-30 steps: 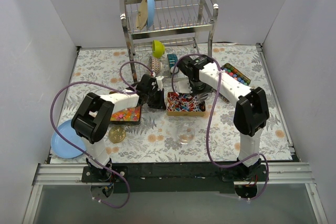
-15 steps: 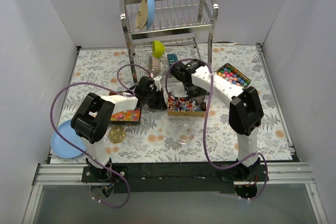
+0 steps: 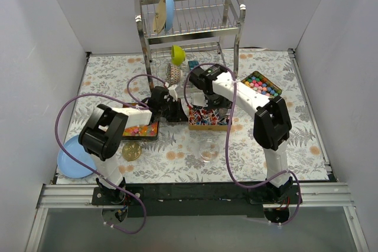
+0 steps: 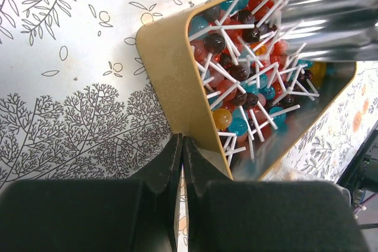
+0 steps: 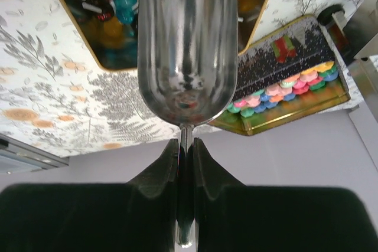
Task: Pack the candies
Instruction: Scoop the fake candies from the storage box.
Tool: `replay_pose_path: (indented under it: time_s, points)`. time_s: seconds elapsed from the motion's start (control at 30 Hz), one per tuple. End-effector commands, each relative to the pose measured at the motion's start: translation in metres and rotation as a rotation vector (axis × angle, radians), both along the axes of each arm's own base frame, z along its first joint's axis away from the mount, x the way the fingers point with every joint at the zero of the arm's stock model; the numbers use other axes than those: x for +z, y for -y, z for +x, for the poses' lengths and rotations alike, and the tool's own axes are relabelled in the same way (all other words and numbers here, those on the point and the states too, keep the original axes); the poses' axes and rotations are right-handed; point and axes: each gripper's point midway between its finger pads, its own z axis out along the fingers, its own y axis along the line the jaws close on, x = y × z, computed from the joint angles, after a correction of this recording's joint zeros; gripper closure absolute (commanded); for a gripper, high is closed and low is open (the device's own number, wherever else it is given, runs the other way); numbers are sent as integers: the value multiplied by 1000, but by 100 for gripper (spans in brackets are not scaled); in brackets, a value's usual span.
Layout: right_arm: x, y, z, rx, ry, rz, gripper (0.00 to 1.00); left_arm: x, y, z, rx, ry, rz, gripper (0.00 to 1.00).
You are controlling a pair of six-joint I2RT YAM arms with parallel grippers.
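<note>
A gold tin (image 3: 208,126) at mid-table holds lollipop candies (image 3: 207,116) with white sticks, in red, blue, orange and dark colours. My right gripper (image 3: 211,100) is shut on the handle of a metal scoop (image 5: 183,45), whose bowl dips into this tin. My left gripper (image 3: 179,112) is shut and empty, its tips against the tin's outer wall (image 4: 171,69). A second tin (image 3: 142,129) on the left holds orange-pink gummies. A third tin (image 3: 264,84) at the right holds multicoloured candies (image 5: 283,90).
A clear glass bowl (image 3: 208,149) stands in front of the lollipop tin. A flat gold disc (image 3: 131,151) and a blue plate (image 3: 69,157) lie front left. A dish rack (image 3: 189,22) with a blue plate stands at the back, small items beneath it.
My right arm has moved only a little, and the scoop still dips into the lollipop tin. My left gripper has barely moved.
</note>
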Motion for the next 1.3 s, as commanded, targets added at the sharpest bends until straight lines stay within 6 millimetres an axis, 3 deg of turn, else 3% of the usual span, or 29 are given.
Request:
replay_pose_path:
  time_s: [0.0,0.3,0.53,0.93,1.1,1.27]
  points:
    - [-41,-45,-16,-37,-159,175,99,13,7,1,-21,34,-55,100]
    - [-44,-47,-15,6,-157,197,99,11,9,1,-30,37,-64,100]
    - [-53,-63,-12,56,-175,233,99,6,8,-2,-23,36,-73,100]
    - [-95,-81,-23,86,-198,366,99,9,4,-1,-28,61,-50,100]
    - [-92,-80,-23,71,-182,460,99,9,-4,1,-21,47,-21,100]
    - [-81,-77,-17,71,-145,556,99,23,-14,3,-44,67,-22,100]
